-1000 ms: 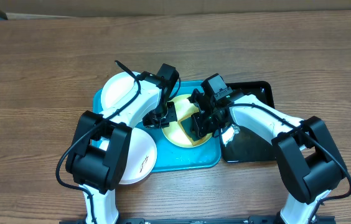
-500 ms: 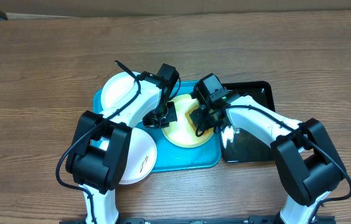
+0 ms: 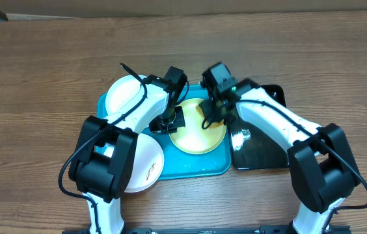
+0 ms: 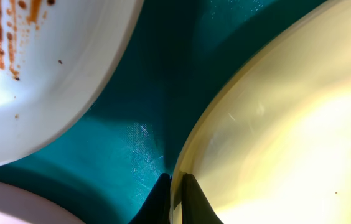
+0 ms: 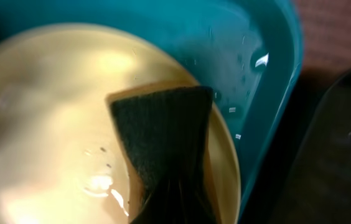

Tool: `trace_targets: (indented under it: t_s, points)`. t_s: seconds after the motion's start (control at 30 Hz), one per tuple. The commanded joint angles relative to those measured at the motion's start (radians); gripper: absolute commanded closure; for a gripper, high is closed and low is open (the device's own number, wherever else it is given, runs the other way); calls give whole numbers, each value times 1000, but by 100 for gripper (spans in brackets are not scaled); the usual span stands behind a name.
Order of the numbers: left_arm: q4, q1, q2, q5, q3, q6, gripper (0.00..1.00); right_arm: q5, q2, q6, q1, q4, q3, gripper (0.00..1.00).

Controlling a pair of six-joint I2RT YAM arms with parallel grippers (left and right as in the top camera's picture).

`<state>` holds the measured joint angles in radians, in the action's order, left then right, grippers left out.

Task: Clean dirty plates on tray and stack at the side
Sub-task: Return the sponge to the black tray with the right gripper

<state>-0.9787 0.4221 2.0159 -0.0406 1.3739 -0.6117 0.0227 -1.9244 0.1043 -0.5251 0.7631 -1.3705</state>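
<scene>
On the turquoise tray lies the yellow-green-rimmed plate. My left gripper is shut on that plate's left rim, one finger on each side. Over the plate's far part, my right gripper is shut on a dark green sponge that is lifted just above the wet plate. A white plate with brown smears rests at the tray's far left corner. Another white plate overlaps the tray's near left edge.
A glossy black tray lies right beside the turquoise tray, partly under my right arm. Brown wooden table surrounds both trays. The turquoise tray's raised rim runs close to the sponge's right side.
My right gripper has slid the sponge across the plate toward the far edge of the tray. The left gripper has kept its hold on the rim without moving.
</scene>
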Motion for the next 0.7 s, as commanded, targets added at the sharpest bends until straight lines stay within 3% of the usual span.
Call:
trace_targets:
  t_s: [0.0, 0.43, 0.67]
  points:
    - [0, 5, 27, 30, -19, -16, 95, 13, 48, 2, 16, 67, -116, 96]
    - [0, 5, 27, 30, -19, -17, 91, -66, 67, 87, 251, 371, -185, 96]
    - [0, 5, 27, 29, -20, -17, 91, -66, 67, 87, 370, 324, -93, 96]
